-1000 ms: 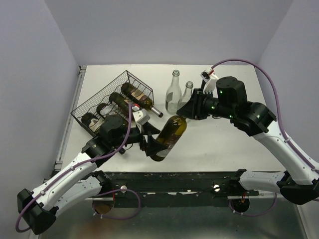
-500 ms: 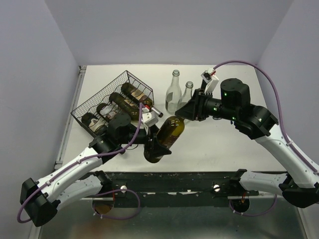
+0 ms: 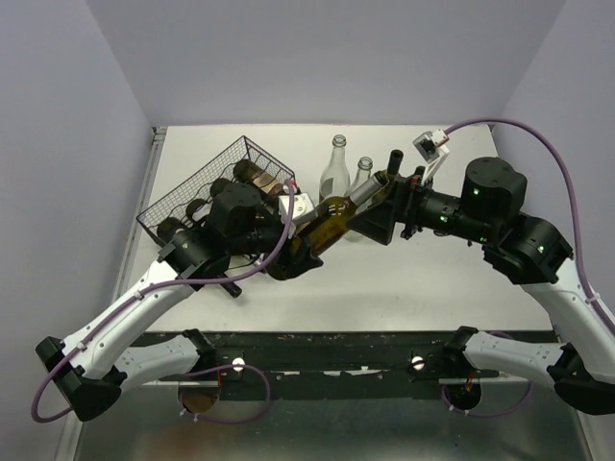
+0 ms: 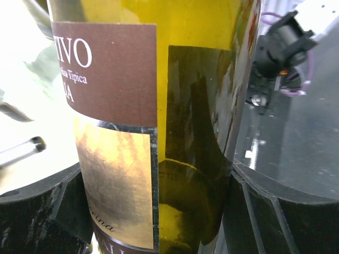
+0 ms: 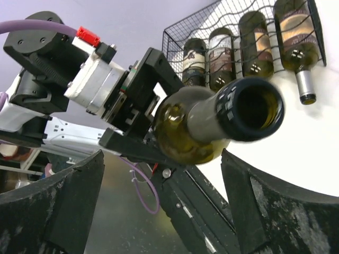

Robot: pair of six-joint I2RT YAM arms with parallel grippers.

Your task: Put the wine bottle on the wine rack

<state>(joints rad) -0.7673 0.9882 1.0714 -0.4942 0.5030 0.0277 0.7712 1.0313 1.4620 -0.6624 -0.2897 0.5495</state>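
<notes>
Both left jaws clamp the wine bottle (image 3: 325, 232).

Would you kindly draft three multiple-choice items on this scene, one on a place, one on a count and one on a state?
1. Where on the table does the wine rack sit?
A. On the far right
B. On the left, towards the back
C. At the near edge, in the middle

2. How many clear bottles stand upright to the right of the rack?
A. One
B. Two
C. Four

3. How is the wine bottle held?
A. The left gripper clamps its body, and the right gripper is open round its neck
B. The right gripper alone clamps it
C. It lies untouched on the table

Answers:
1 B: the top view shows the rack left of centre, near the back.
2 B: a taller and a shorter clear bottle stand side by side.
3 A: the left fingers press on both sides of the body, while the right fingers stand clear of the neck.
</notes>
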